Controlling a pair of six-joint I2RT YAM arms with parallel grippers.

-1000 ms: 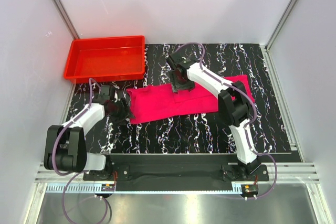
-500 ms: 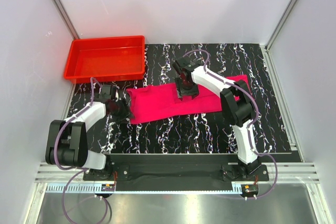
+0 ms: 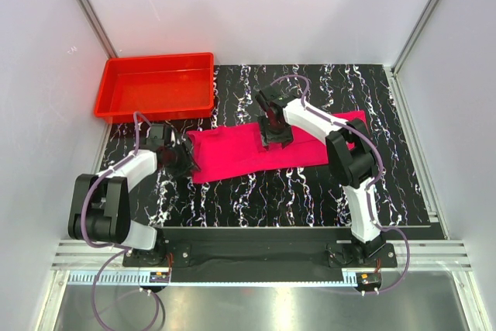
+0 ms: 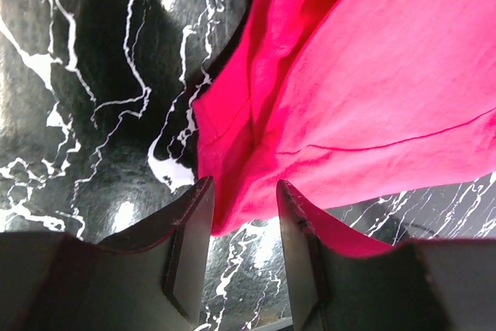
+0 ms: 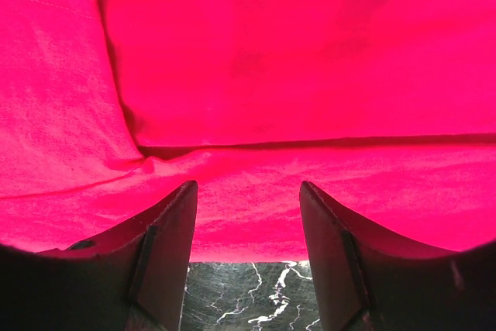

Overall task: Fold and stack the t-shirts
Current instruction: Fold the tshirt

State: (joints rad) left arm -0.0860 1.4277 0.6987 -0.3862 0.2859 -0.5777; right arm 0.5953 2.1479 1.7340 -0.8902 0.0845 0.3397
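T-shirt (image 3: 232, 156) lies as a band on worktop (image 3: 256, 199), long axis left–right. Left gripper (image 4: 242, 195) at its left end, jaws spread astride the corner. Right gripper (image 5: 248, 191) mid-band, jaws spread above cloth.

From above, the right arm (image 3: 349, 156) hides part of the shirt (image 3: 232, 156) at its right end, and the left gripper (image 3: 182, 160) is too small and dark to read its jaws. Both wrist views crop the shirt (top and right; top and both sides).
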